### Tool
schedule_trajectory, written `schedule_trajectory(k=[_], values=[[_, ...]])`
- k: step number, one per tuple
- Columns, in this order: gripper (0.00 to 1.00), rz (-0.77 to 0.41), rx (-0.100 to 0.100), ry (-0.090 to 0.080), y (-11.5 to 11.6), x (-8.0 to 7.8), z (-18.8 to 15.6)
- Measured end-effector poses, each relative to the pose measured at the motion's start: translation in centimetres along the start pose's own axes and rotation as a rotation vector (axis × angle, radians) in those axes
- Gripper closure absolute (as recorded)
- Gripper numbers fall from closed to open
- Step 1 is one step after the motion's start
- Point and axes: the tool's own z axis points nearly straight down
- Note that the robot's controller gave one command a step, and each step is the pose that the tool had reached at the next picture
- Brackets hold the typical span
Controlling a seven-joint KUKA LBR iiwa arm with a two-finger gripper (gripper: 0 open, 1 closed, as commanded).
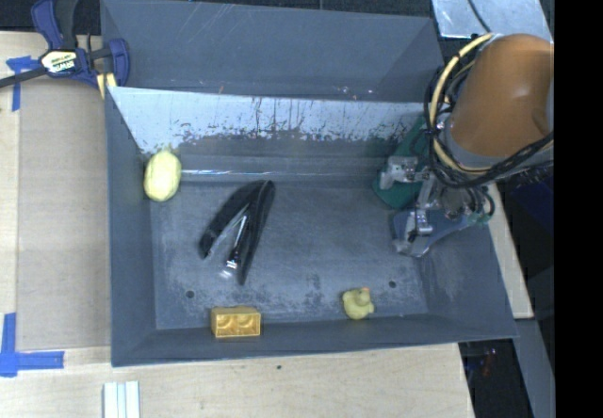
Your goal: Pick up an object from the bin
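Low at the right side of the bin (283,120), the gripper (411,245) hangs close above the grey floor, near the right wall. Whether it is open or closed cannot be told, and nothing shows as gripped. Under it the floor is bare metal.

Above the gripper sits the arm (471,167), under a rounded orange cover (504,91), with cables (441,96) looping along the cover's left side.

Just behind the gripper, toward the back wall, is a teal piece (392,179). Whether it lies in the bin or belongs to the wrist cannot be told.

Nearest on the floor is a small yellow lump (357,303). It lies toward the front wall, in front of the gripper and a little to its left, apart from it.

Near the middle of the floor lies a black tool (237,223), two long arms joined at the upper end and spread toward the lower left, with a pale tip at the bottom. It is well apart from the gripper.

A yellow brick (236,323) with studs lies against the front wall, left of the lump. A pale yellow-green ball (162,177) rests in the left rear corner, where floor and sloping wall meet, farthest from the gripper.
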Motion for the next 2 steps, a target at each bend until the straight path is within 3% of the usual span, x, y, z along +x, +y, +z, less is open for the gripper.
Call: schedule_trajectory(k=[1, 2], values=[[0.0, -0.001, 0.001, -0.006, 0.0, -0.1, -0.4], [0.0, 0.121, 0.0, -0.015, -2.7, 1.2, 4.0]])
